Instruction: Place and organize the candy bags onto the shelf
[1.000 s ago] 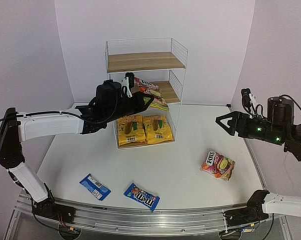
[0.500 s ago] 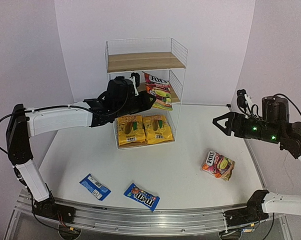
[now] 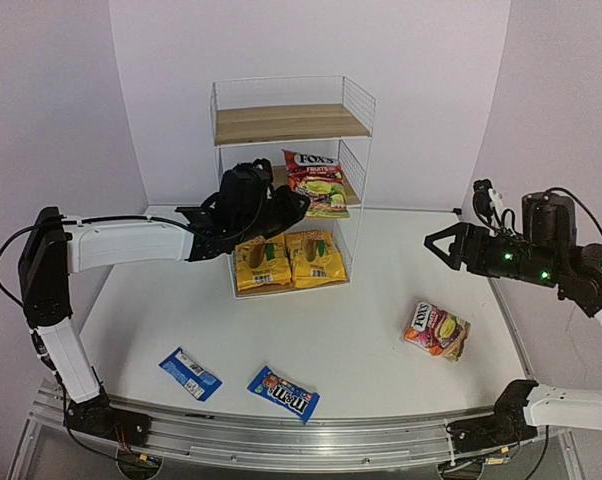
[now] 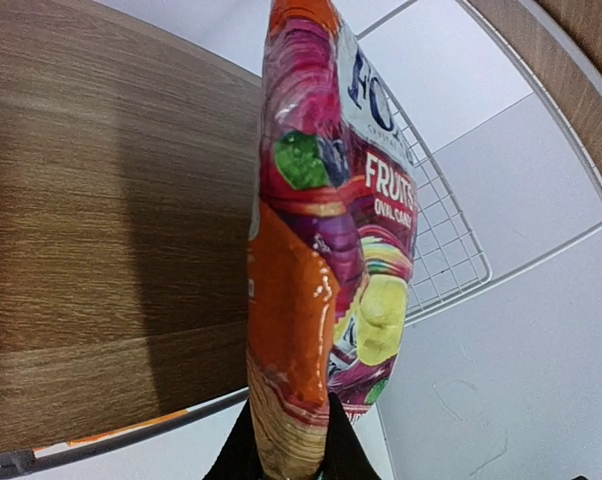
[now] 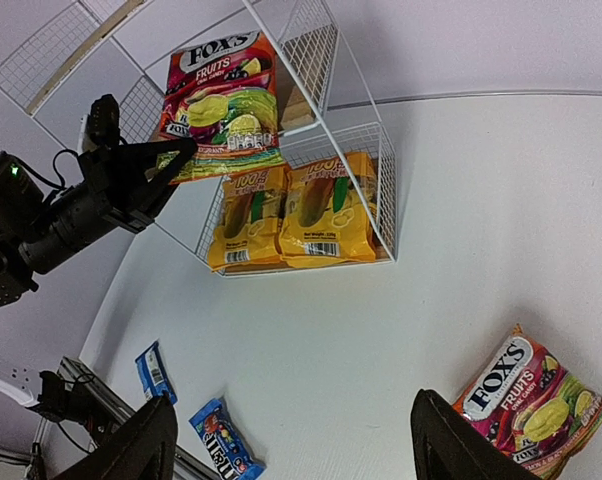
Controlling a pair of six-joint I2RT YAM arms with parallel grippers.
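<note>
The white wire shelf (image 3: 291, 123) stands at the back. My left gripper (image 3: 299, 204) is shut on the lower edge of a red-pink Fox's bag (image 3: 316, 184) and holds it upright over the middle board (image 4: 101, 200). In the left wrist view the bag (image 4: 321, 250) rises from the gripper (image 4: 286, 455). Two yellow bags (image 3: 263, 262) (image 3: 316, 257) lie on the bottom board. A second red-pink bag (image 3: 436, 330) lies on the table to the right. Two blue packets (image 3: 190, 373) (image 3: 283, 391) lie near the front. My right gripper (image 3: 436, 243) is open and empty, in the air above the table's right side.
The top board (image 3: 286, 110) of the shelf holds nothing. The white table (image 3: 361, 310) ends at a metal rail (image 3: 281, 435) in front. Walls close in at the back and both sides. The right wrist view shows the shelf (image 5: 321, 60) and the loose red-pink bag (image 5: 531, 400).
My left gripper has kept the red-pink bag over the middle board and tipped it upright. My right gripper has barely moved and stays open.
</note>
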